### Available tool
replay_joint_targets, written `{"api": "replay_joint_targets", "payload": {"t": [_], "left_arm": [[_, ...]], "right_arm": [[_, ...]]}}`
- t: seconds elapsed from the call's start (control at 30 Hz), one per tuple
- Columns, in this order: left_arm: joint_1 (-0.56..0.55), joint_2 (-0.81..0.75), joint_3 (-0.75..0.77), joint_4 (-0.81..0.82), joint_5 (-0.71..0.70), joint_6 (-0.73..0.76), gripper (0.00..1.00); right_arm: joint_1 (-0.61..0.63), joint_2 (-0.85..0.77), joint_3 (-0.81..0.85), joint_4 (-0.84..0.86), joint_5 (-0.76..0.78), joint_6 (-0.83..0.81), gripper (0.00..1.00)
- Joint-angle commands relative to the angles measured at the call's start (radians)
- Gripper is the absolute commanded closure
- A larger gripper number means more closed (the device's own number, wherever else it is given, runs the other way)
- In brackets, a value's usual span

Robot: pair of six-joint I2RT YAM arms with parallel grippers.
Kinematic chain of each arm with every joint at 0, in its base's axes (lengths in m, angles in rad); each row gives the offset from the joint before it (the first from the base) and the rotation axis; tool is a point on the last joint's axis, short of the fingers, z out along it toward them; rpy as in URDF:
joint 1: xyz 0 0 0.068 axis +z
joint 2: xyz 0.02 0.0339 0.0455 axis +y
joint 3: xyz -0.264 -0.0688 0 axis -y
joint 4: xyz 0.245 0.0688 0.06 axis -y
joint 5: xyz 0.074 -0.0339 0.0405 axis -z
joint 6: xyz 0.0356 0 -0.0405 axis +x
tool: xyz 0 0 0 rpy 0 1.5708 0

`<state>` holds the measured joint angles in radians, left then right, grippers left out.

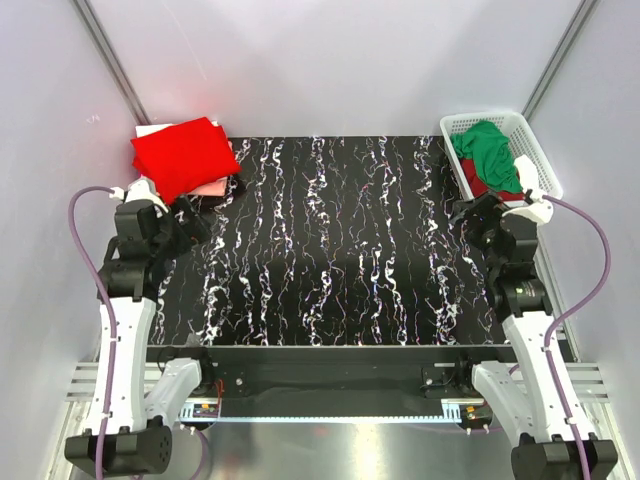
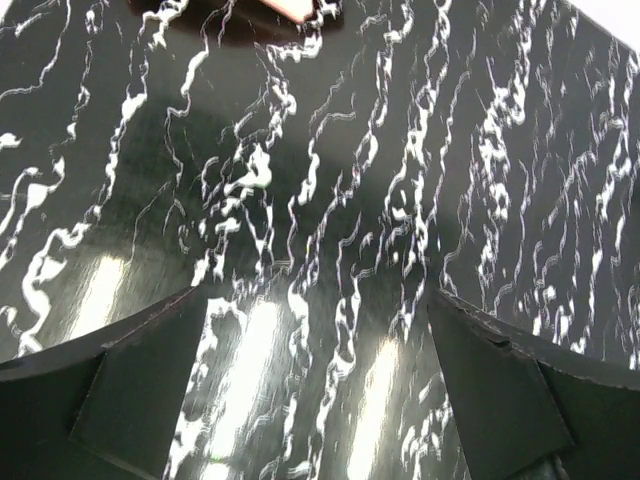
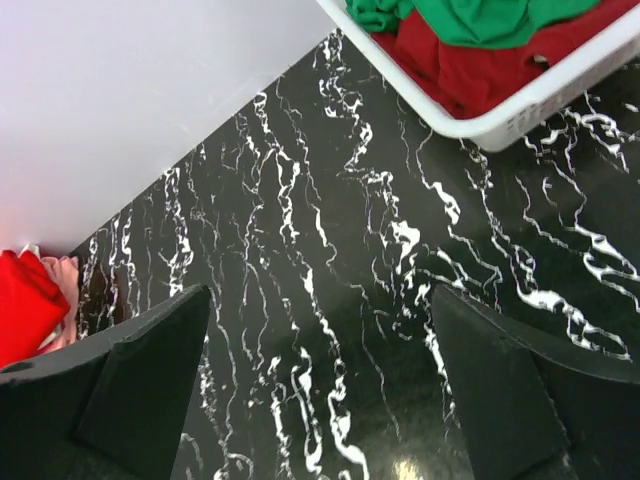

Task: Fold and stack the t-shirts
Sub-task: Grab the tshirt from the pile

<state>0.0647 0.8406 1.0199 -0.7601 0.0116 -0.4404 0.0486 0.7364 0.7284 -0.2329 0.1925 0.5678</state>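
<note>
Standing idle: left gripper [image 2: 320, 385], jaws spread, nothing held, high over the black marbled table [image 1: 340, 240], near the folded stack at the far left corner, red t-shirt [image 1: 180, 155] uppermost, pink t-shirt [image 1: 213, 187] beneath. Right gripper [image 3: 320, 395], jaws likewise apart and empty, beside the white basket [image 1: 546, 172], which holds a crumpled green t-shirt [image 1: 490, 150] over a second red t-shirt [image 1: 480, 186]. Risk, as judged: a pinch there may snag both tees together, or drag the light basket.

The left arm [image 1: 125, 335] and right arm [image 1: 535, 345] are wearing white shells over black joints. A purple cable [image 1: 97, 189] is looping out behind each claw, reaching down toward a black base [image 1: 115, 450]. The left claw [image 2: 318, 295] and right claw [image 3: 320, 290] are showing broad, matte-black wedge fingers [image 2: 140, 390], with a white cap [image 1: 530, 205] sitting just behind.
</note>
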Motion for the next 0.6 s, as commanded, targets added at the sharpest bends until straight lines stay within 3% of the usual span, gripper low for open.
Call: {"api": "replay_joint_targets", "payload": {"t": [0.0, 0.03, 0.13, 0.23, 0.27, 0.37, 0.57], "left_arm": [[0.003, -0.022, 0.095, -0.137, 0.126, 0.133, 0.01], [-0.012, -0.021, 0.082, -0.136, 0.199, 0.146, 0.01], [-0.013, -0.044, -0.009, -0.113, 0.183, 0.144, 0.01], [-0.016, -0.046, -0.035, -0.155, 0.076, 0.12, 0.01], [-0.014, -0.049, -0.04, -0.16, 0.052, 0.114, 0.01], [-0.017, -0.083, -0.058, -0.153, 0.045, 0.092, 0.01], [-0.019, -0.167, -0.093, -0.094, 0.004, 0.062, 0.01]], "right_arm": [[0.002, -0.009, 0.127, -0.057, -0.003, 0.059, 0.0], [0.004, -0.005, 0.152, -0.071, 0.021, 0.064, 0.0], [0.004, 0.015, 0.238, -0.069, 0.041, -0.021, 0.0], [-0.001, 0.193, 0.438, -0.248, 0.094, -0.054, 0.0], [-0.01, 0.334, 0.58, -0.375, 0.093, -0.065, 0.0], [-0.041, 0.579, 0.805, -0.547, 0.09, -0.085, 0.0], [-0.157, 0.874, 1.005, -0.585, 0.022, -0.066, 0.0]]}}
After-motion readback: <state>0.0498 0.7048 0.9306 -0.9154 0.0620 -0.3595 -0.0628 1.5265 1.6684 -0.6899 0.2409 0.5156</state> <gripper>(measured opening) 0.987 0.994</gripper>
